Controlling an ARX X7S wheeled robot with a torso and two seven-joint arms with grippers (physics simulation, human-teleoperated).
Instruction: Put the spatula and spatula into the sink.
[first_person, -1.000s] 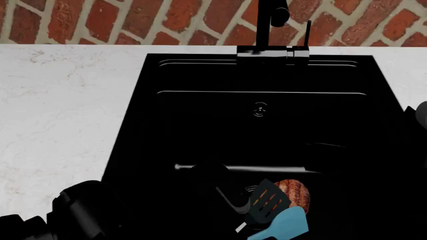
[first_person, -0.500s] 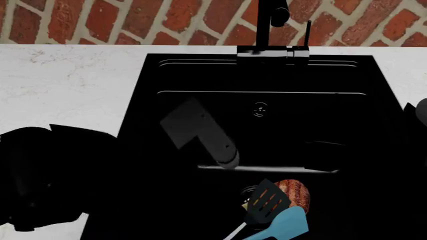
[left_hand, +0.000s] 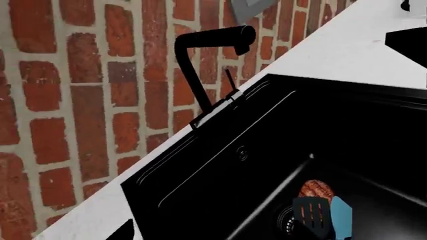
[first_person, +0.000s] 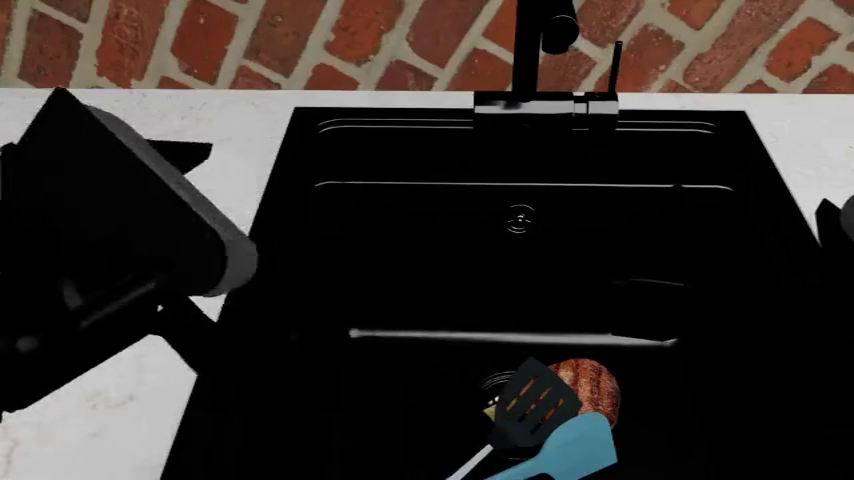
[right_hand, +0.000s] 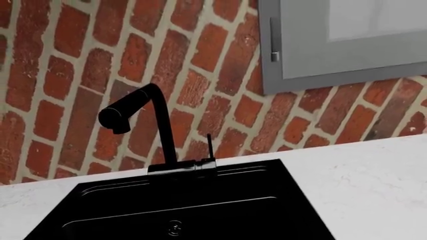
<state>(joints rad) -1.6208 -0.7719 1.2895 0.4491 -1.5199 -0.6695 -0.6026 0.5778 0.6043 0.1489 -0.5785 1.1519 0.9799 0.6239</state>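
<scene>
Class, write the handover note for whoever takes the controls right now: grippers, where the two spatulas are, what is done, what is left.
Left gripper: arm raised over the counter, fingers not visible. Right gripper: not in view.
Black slotted spatula and blue spatula both lie in the sink, beside the piece of meat, near the drain.
Done: both spatulas look placed.
Left: apparently nothing; confirm and park the arms.

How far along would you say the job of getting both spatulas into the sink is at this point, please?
It looks essentially done: the black slotted spatula and the light blue spatula both lie inside the sink, beside the piece of meat. Nothing appears to be in hand; the left arm is off over the counter and neither gripper's fingers show. Nothing visible remains.
</scene>
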